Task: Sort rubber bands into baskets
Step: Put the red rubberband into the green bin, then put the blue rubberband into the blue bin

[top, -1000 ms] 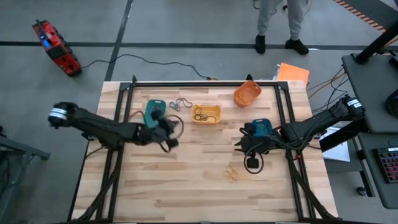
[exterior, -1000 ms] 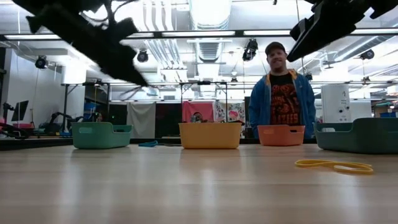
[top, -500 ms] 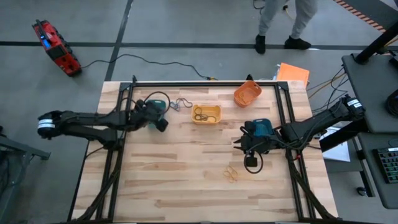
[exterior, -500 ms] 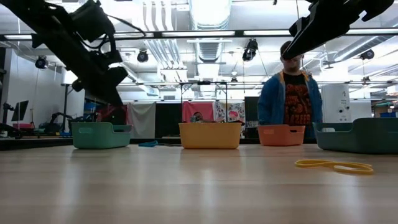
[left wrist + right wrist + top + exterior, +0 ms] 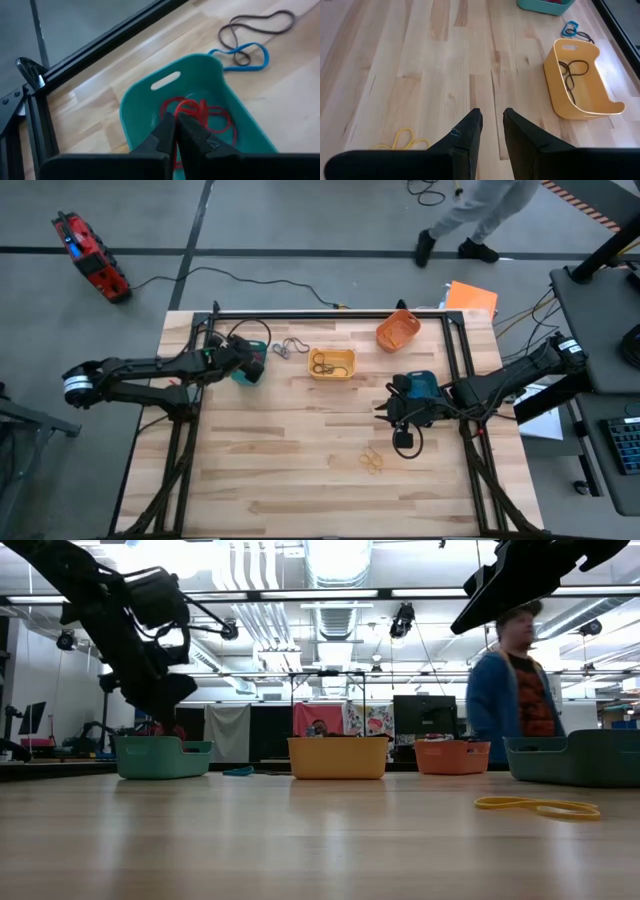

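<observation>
Position of left gripper [image 5: 176, 131]: poised above the teal-green basket [image 5: 137, 102] at the far left of the table [image 5: 300, 480]; fingers pressed together, a red rubber band held between them.
Basket contents: red rubber bands [image 5: 200, 112] lie tangled on the teal-green basket's floor, directly below the fingertips.
Loose bands, far side: blue band [image 5: 240, 54] and dark band [image 5: 255, 25] lie on the wood just right of the teal-green basket, between it and the yellow basket [image 5: 332, 364]; the two overlap.
Key relation: these two bands lie to the right of the left gripper, just outside the basket's end wall; the left arm is by far the nearer. The blue band's long axis appears to run left to right.
Position of right gripper [image 5: 491, 131]: over the table's right half, beside the blue basket [image 5: 419, 388]; fingers slightly apart, empty.
Loose bands, near side: yellow-orange bands [image 5: 371, 461] lie on bare wood near and slightly left of the right gripper; the right arm is nearer.
Other baskets: yellow basket holds dark bands [image 5: 571, 72]; orange basket [image 5: 397, 330] stands at the far edge.
Room for moving: open wood surrounds the yellow-orange bands; the far pair sits close to the basket wall, judged the tighter approach.
</observation>
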